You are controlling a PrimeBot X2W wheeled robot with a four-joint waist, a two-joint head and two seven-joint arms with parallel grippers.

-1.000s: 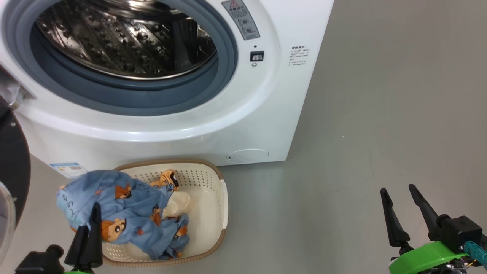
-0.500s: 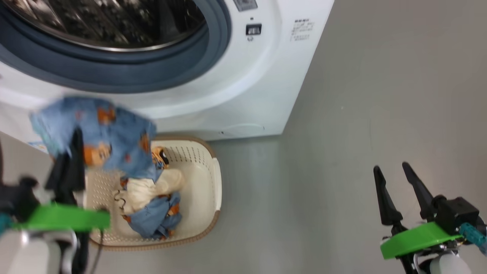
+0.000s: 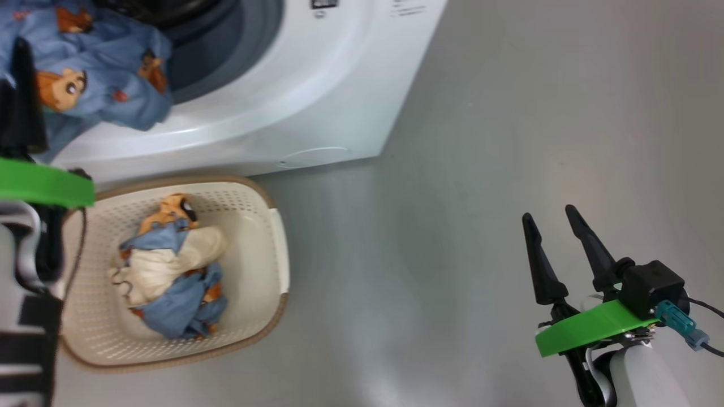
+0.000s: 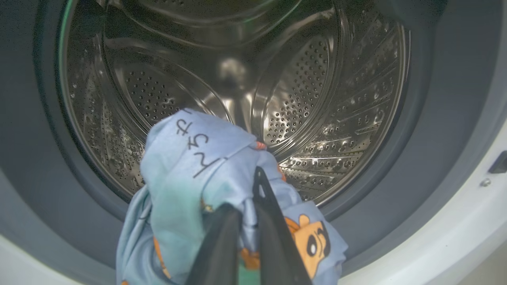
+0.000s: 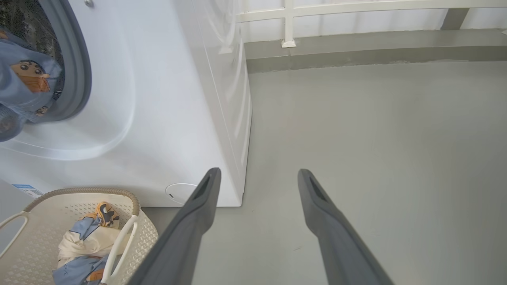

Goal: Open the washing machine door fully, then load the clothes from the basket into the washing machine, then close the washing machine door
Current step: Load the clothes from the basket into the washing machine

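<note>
At the far left of the head view, the left claw (image 4: 244,204) is clamped on a blue bear-print garment (image 3: 107,73). Its two dark fingers are pressed together, with the cloth bunched around and over them. The garment hangs before the open mouth of the washing machine (image 3: 317,96). In the left wrist view the steel drum (image 4: 237,79) lies straight beyond it, ringed by the grey gasket (image 4: 435,138). The cloth's lower folds droop across the bottom of the opening; whether they touch the rim cannot be told.

Below the held garment, the basket (image 3: 249,237) stands on the grey floor (image 3: 481,169), just in front of the machine. The remaining clothes (image 3: 164,277) lie heaped around its middle, a tangle of blue, cream and orange. To the right of the basket, low on the machine's front, sits the round cover (image 3: 314,157).

Well to the right, the right claw (image 3: 547,212) hovers over bare floor with its fingers spread apart and nothing between them, far from both basket and machine.
</note>
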